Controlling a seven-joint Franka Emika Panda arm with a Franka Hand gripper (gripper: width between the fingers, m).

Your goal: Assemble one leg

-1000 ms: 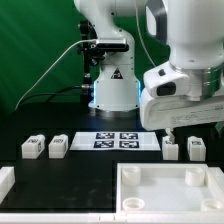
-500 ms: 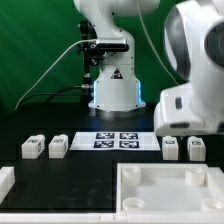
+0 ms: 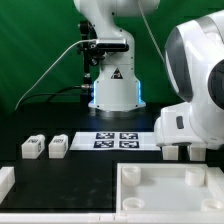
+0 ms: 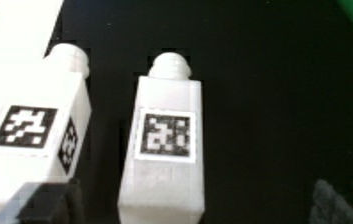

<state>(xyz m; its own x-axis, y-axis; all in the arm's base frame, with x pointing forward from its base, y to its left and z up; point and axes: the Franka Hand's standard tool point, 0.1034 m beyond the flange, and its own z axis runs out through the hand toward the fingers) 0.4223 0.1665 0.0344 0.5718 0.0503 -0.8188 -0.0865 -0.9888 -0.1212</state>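
On the black table [image 3: 90,172], between the parted fingers [image 4: 38,206] of the gripper [image 4: 187,205]: the leg [image 4: 169,140], a small white plastic block, peg-tipped, with a black-and-white square tag on its face; four such counted.

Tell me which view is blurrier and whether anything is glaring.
Wrist view: soft overall, the leg and its tag still easy to make out, its white face bright against the dark table. Exterior view: sharper, evenly lit, no strong glare on the arm.
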